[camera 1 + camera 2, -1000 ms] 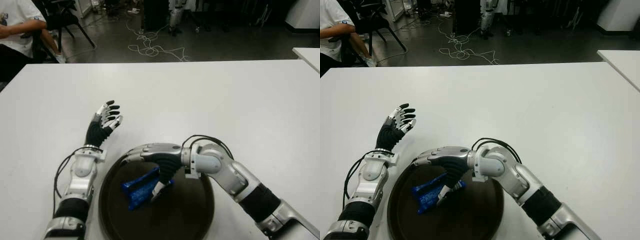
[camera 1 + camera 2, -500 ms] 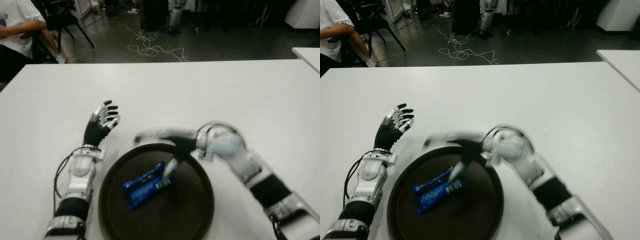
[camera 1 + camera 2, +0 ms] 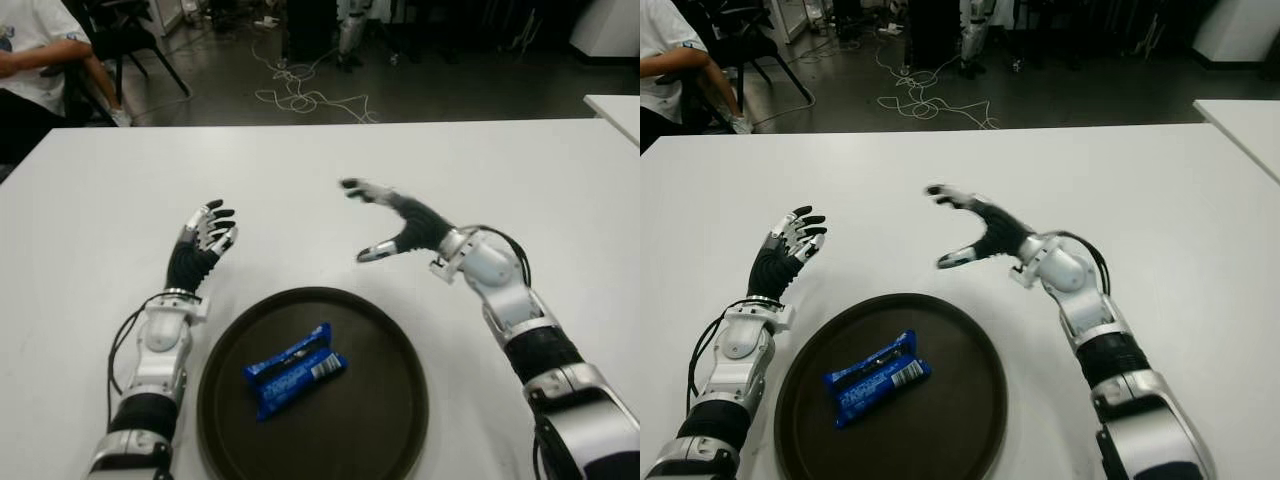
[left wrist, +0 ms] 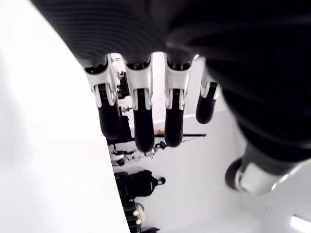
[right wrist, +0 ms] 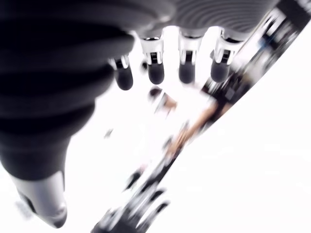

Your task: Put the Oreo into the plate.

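A blue Oreo packet point(image 3: 293, 370) lies inside the dark round plate point(image 3: 380, 420) near the table's front edge, left of the plate's middle. My right hand point(image 3: 385, 222) is raised above the white table, beyond the plate's far right rim, fingers spread and holding nothing. My left hand point(image 3: 205, 235) shows to the left of the plate, past its far left rim, fingers extended and empty. The wrist views show each hand's fingers point(image 4: 141, 126) point(image 5: 155, 68) straight with nothing between them.
The white table point(image 3: 330, 170) stretches wide beyond both hands. A seated person point(image 3: 35, 60) is at the far left past the table's back edge, with chairs and floor cables point(image 3: 300, 95) behind. Another white table corner point(image 3: 615, 110) shows at the right.
My right hand has let go of the Oreo packet, lifted out of the plate and swung back and to the right, fingers opening. The packet stays in the plate. The left hand barely moved.
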You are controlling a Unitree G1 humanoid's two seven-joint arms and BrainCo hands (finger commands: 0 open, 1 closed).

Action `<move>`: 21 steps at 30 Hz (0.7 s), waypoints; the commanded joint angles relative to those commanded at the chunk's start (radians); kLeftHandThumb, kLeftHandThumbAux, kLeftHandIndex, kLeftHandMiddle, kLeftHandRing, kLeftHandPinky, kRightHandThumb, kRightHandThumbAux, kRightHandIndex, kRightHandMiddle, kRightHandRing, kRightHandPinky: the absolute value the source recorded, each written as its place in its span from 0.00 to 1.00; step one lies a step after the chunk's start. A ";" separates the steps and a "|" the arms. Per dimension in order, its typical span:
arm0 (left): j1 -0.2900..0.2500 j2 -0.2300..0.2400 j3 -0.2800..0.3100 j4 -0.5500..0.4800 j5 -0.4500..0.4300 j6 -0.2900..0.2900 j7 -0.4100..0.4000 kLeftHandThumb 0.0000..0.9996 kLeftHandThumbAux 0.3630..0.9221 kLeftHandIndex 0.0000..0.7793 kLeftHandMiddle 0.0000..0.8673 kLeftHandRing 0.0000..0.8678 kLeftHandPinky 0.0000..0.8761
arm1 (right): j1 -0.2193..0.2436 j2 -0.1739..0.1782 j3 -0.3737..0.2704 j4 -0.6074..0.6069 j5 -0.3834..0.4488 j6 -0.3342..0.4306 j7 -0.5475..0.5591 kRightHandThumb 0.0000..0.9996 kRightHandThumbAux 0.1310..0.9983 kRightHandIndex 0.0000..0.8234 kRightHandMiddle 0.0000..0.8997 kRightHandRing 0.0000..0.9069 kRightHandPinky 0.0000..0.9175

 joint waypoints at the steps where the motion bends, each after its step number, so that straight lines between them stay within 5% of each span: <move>1: -0.001 -0.001 0.000 0.001 -0.001 0.001 0.000 0.03 0.41 0.21 0.29 0.28 0.25 | -0.011 0.006 -0.011 0.042 0.005 0.022 -0.024 0.00 0.70 0.16 0.22 0.23 0.26; 7: -0.003 -0.008 0.003 -0.008 -0.019 0.015 -0.019 0.06 0.46 0.21 0.29 0.29 0.27 | -0.059 0.024 -0.068 0.085 0.037 0.115 -0.093 0.00 0.69 0.23 0.30 0.32 0.36; 14: -0.003 -0.015 0.004 -0.021 -0.032 0.023 -0.033 0.05 0.45 0.23 0.30 0.30 0.29 | -0.091 0.034 -0.110 0.040 0.043 0.140 -0.146 0.00 0.66 0.25 0.32 0.36 0.40; 19: 0.004 -0.012 0.000 -0.029 -0.020 0.035 -0.024 0.07 0.40 0.22 0.29 0.29 0.29 | 0.013 0.038 -0.118 -0.155 0.044 0.113 -0.149 0.00 0.64 0.26 0.34 0.37 0.41; 21: 0.005 -0.008 -0.001 -0.027 -0.011 0.035 -0.014 0.08 0.39 0.22 0.29 0.29 0.30 | 0.101 0.044 -0.118 -0.256 0.052 0.104 -0.137 0.00 0.63 0.26 0.34 0.38 0.41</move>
